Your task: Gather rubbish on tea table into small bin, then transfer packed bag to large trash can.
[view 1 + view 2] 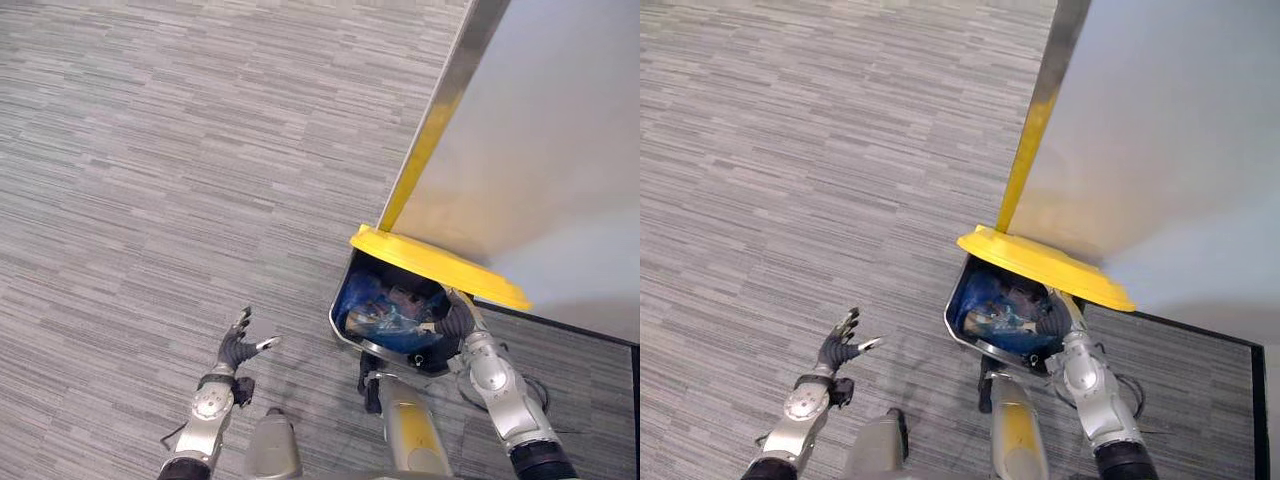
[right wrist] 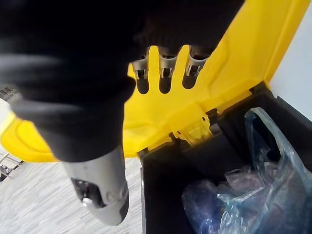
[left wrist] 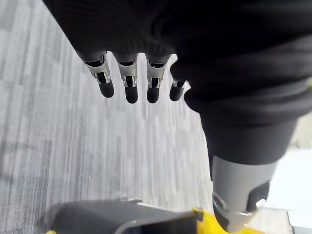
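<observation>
Grey striped carpet (image 1: pixel 150 150) takes up most of what lies below me. From 12 to 4 o'clock a pale grey wall panel (image 1: pixel 560 150) rises, edged by a yellow strip (image 1: pixel 430 140) that runs down to the bin.

At 5 o'clock, hard against the foot of that panel, stands the large trash can (image 2: pixel 165 185). It has a dark body and its mouth faces up at me. Its yellow lid (image 1: pixel 440 265) is swung open on the wall side, with the long edge lying from 10 to 4 o'clock across the mouth, and it overhangs the far part of the opening.

Inside lies the packed bag (image 2: pixel 253 195) of thin, see-through bluish plastic. It is crumpled, with lumps of rubbish showing through and a loose loop standing up. It is too bunched for me to tell a long axis.

My right hand (image 1: pixel 455 320) is at the can's 4 o'clock rim, just under the lid. Its fingers (image 2: pixel 165 80) are straight and side by side, holding nothing and pointing at the lid's yellow underside. I cannot tell whether they touch it.

My left hand (image 1: pixel 238 350) hangs over bare carpet at 7 o'clock, well apart from the can, with fingers (image 3: pixel 129 87) spread and empty.
</observation>
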### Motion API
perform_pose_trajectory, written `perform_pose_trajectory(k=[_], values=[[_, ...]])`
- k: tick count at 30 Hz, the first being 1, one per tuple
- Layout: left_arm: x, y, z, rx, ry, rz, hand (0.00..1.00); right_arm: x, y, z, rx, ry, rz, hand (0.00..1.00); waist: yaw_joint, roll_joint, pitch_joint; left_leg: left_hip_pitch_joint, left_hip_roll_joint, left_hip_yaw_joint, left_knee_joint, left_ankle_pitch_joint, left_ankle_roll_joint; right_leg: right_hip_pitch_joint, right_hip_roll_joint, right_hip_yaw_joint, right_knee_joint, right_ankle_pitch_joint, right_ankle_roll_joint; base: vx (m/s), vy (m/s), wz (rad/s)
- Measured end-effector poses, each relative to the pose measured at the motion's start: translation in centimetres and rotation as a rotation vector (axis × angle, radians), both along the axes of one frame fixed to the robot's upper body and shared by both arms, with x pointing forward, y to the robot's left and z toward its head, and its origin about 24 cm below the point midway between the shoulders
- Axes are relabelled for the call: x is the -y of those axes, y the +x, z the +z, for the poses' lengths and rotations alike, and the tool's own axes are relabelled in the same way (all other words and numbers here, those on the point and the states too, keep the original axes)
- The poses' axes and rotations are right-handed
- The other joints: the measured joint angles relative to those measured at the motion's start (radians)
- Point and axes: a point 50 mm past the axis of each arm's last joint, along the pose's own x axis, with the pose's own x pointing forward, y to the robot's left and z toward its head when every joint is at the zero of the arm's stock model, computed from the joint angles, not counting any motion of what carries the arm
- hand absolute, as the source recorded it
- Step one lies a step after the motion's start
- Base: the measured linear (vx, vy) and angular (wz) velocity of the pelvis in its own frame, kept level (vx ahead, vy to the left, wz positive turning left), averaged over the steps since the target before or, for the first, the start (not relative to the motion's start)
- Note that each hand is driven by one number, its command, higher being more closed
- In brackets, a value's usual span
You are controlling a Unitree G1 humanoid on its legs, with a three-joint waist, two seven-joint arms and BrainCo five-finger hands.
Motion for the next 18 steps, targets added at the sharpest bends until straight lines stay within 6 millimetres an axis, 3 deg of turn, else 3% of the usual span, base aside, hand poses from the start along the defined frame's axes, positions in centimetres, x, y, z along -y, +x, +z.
perform_pose_trajectory(k=[6, 14, 16, 18], values=[[-3.7, -4.5, -3.4, -0.21, 0.002, 0.206, 0.0, -0.6, -1.1, -3.1, -0.127, 0.048, -0.03, 0.0, 0.0, -0.047, -0.048, 0.106, 0.001, 0.046, -0.053, 0.011, -0.01, 0.065, 0.015, 0.032, -0.015, 0.0, 0.0, 0.03, 0.013, -0.15], [-4.3, -6.5, -4.5, -0.29, 0.011, 0.256, 0.0, -0.7, -4.1, -6.5, -0.274, 0.147, -0.102, 0.0, -0.002, -0.086, -0.063, 0.163, -0.009, 0.064, -0.045, 0.007, -0.005, 0.107, 0.004, 0.049, 0.002, 0.005, 0.0, -0.02, 0.014, -0.04], [-4.1, -6.5, -4.6, -0.292, 0.009, 0.259, 0.0, -0.8, -4.9, -7.4, -0.314, 0.184, -0.127, 0.0, -0.004, -0.089, -0.063, 0.161, -0.015, 0.065, -0.01, -0.004, 0.009, 0.118, -0.006, 0.051, 0.001, 0.022, 0.026, -0.11, 0.037, -0.08], [-3.8, -6.2, -4.6, -0.282, 0.0, 0.259, 0.0, -0.5, -6.3, -8.2, -0.351, 0.239, -0.172, 0.0, -0.007, -0.099, -0.06, 0.136, -0.032, 0.073, 0.039, -0.012, 0.033, 0.116, -0.015, 0.076, -0.031, 0.071, 0.106, -0.19, 0.047, -0.32]])
